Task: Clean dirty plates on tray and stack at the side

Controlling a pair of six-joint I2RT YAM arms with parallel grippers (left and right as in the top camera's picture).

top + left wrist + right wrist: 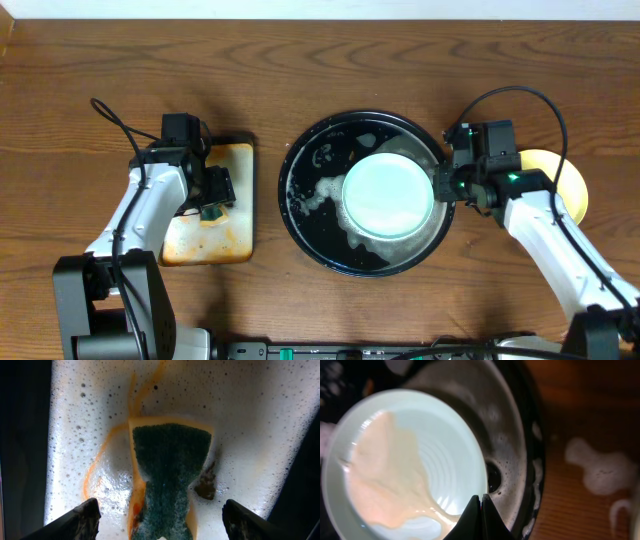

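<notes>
A pale mint-blue plate (pixel 385 193) lies in the round black tray (pixel 300 225), wet with foam around it. My right gripper (pixel 440 185) is shut and empty above the plate's right rim. In the right wrist view the plate (pixel 410 460) carries a cream-coloured film, and the fingers (pixel 480 497) are near its edge inside the tray (pixel 520 450). A pale yellow plate (pixel 570 180) lies on the table at the right, partly hidden by my right arm. My left gripper (pixel 212 195) is open over a green-and-yellow sponge (pixel 167 470), with the fingers (pixel 160 520) on either side of it.
The sponge lies in a rectangular orange-stained metal pan (pixel 235 235) full of soapy foam, left of the tray. Blobs of foam (pixel 600 472) sit on the wooden table right of the tray. Cables run from both arms.
</notes>
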